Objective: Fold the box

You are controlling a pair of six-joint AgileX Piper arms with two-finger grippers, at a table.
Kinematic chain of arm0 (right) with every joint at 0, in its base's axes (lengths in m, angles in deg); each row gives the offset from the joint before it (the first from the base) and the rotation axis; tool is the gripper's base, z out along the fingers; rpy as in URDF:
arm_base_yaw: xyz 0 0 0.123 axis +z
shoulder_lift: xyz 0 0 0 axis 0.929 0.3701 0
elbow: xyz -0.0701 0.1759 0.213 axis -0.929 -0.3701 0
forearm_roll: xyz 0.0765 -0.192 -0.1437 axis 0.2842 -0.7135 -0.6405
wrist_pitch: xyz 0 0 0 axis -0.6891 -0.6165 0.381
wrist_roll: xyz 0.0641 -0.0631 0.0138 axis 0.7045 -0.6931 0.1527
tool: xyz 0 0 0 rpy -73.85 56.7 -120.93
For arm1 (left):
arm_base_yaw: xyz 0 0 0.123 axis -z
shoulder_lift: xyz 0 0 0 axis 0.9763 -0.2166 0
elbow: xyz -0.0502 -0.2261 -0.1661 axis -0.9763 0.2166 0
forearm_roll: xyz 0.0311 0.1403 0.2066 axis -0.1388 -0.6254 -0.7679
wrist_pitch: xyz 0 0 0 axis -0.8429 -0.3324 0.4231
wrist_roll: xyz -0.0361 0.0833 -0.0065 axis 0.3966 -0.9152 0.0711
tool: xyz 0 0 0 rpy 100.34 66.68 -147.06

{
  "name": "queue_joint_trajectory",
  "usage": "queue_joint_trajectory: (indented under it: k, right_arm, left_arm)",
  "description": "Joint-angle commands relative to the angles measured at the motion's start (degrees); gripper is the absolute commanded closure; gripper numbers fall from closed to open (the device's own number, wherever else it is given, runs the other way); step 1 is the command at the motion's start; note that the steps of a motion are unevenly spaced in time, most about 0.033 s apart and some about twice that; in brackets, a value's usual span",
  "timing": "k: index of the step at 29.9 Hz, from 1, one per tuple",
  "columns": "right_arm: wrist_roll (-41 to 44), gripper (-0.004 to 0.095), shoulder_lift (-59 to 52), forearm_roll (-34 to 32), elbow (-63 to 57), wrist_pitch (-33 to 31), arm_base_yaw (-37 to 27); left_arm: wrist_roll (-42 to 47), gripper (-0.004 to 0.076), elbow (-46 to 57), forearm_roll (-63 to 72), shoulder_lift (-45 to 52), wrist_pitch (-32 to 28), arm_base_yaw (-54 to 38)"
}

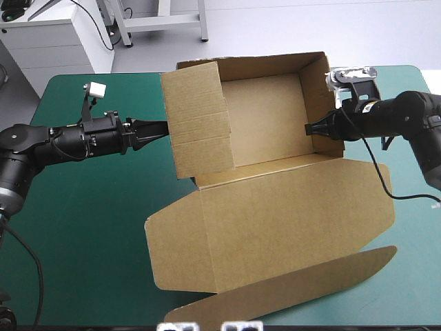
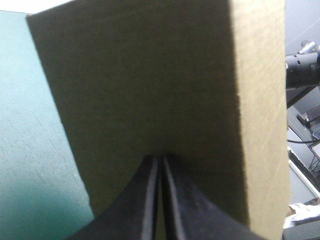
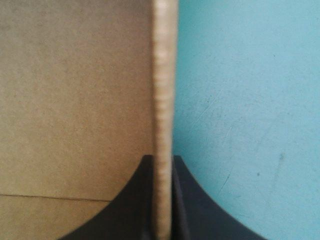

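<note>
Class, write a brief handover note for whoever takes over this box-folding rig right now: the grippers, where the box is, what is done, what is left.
Grippers: the left gripper is shut, its tip against the outer face of the left side panel. The right gripper is shut on the right wall.
The box sits mid-table on the teal-green cover, its lid flat toward the near edge.
Done: back and side walls raised.
Left: probably fold the tall left panel inward and tuck it.
</note>
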Motion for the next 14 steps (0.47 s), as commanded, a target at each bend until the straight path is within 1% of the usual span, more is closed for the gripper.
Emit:
queue_joint_trajectory:
  k: [1, 4, 6, 10, 11, 12, 14]
  right_arm:
    - [3.2, 0.0922, -2.0, -1.7, 1.6, 5.2, 2.1]
    - [3.8, 0.0922, -2.0, -2.4, 1.6, 6.3, 3.3]
    - [4.7, 0.0922, -2.0, -2.9, 1.6, 7.2, 3.5]
    - [4.9, 0.0922, -1.9, -3.2, 1.6, 7.5, 3.5]
    - [4.9, 0.0922, -1.9, -3.2, 1.6, 7.5, 3.5]
    - [4.9, 0.0922, -1.9, -3.2, 1.6, 7.7, 3.5]
    - [5.6, 0.0922, -1.9, -3.2, 1.6, 8.3, 3.5]
  left_arm:
    - [-0.2, 0.0626, -1.8, 5.9, 1.4, 4.5, 0.3]
    - [-0.7, 0.0484, -1.8, 6.5, 1.4, 4.5, 0.3]
    - [-1.2, 0.0372, -1.8, 6.5, 1.4, 4.5, 0.3]
    - [-1.2, 0.0174, -1.8, 8.5, 1.4, 4.5, 0.3]
    - [-1.2, 0.0146, -1.8, 9.0, 1.4, 4.5, 0.3]
    - [-1.2, 0.0134, -1.8, 9.4, 1.4, 4.5, 0.3]
    - [-1.2, 0.0131, -1.8, 9.2, 1.4, 4.5, 0.4]
